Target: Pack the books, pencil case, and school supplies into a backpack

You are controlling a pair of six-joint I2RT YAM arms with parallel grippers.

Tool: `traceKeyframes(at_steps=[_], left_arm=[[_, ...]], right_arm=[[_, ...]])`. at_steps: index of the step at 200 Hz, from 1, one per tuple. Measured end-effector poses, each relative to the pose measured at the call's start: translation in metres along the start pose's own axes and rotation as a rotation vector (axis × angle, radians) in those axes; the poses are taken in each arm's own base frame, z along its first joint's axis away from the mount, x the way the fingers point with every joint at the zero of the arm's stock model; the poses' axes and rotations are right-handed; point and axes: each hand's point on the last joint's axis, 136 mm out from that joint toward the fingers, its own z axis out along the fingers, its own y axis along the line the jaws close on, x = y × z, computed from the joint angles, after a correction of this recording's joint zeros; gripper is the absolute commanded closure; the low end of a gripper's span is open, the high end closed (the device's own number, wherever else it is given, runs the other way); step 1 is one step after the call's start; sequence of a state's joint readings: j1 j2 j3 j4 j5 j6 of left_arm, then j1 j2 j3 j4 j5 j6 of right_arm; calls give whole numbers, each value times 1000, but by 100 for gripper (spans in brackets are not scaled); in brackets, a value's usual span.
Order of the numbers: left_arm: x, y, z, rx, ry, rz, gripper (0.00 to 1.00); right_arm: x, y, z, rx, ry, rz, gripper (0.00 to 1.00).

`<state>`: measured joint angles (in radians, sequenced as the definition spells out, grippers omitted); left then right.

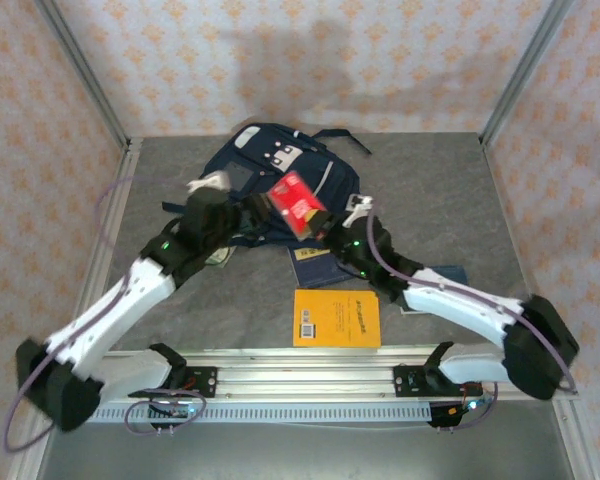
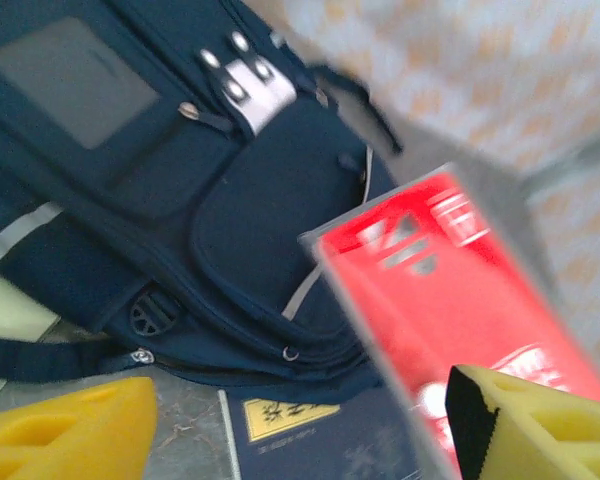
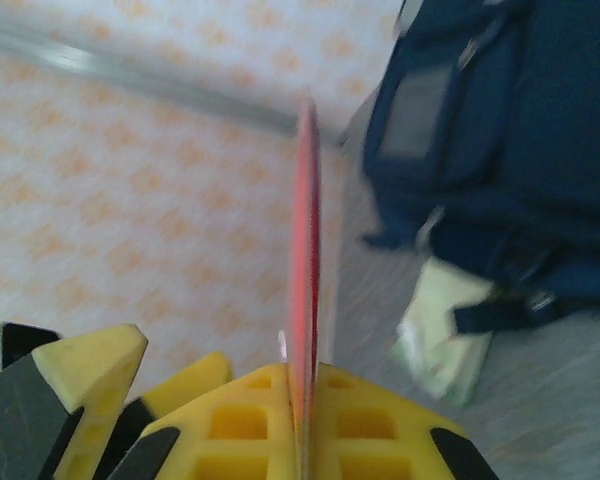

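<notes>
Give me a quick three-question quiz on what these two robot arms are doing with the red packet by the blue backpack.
1. True or false: the right gripper is shut on the thin, flat red packet.
2. Fill in the blank: the yellow fingers of the left gripper stand ____.
3. Pick one: where is the thin orange-yellow book with a barcode?
A. in the left gripper
B. flat on the grey table, near the arms' bases
C. in the right gripper

Key: 1 true; 2 open; 3 B.
</notes>
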<state>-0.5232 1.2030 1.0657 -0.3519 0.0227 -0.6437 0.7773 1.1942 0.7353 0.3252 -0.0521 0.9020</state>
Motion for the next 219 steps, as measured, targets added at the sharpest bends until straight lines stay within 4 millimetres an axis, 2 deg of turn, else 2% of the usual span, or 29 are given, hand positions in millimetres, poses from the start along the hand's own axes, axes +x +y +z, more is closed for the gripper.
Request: traceKeyframes(at_steps=[33,55,72,116,157,166,176,186,207,219], left_arm=[[10,-40,63,-51,186,249,22],[11,-58,108,-59,264,355,23],[14,-65,142,-69,304,430,23],[35,-71,213,-75,402,552,23],[63,-57,248,-111,468,617,28],[66,-55,254,-127,469,630,32],[70,-52,260,-140,471,643,41],[73,-50,263,-156,471,650,54],[76,-49,266,-173,467,665,89],[76,-52,265,-174,461,674,100]], right_arm=[[-66,-37,-45,229,-185,-155,100],[-97,-62,-71,355,-262,-214,100],[-112,-76,-89,425,-297,-245,100],[-126,-89,-109,486,-324,-290,100],[-117,-105,-108,512,-276,-302,100],[-114,-107,-107,511,-265,-302,100],[-112,-108,-106,509,-255,-301,100],[-111,-108,-106,505,-249,-301,100],[-108,-106,-105,490,-238,-299,100],[-107,-107,-104,486,-235,-298,100]])
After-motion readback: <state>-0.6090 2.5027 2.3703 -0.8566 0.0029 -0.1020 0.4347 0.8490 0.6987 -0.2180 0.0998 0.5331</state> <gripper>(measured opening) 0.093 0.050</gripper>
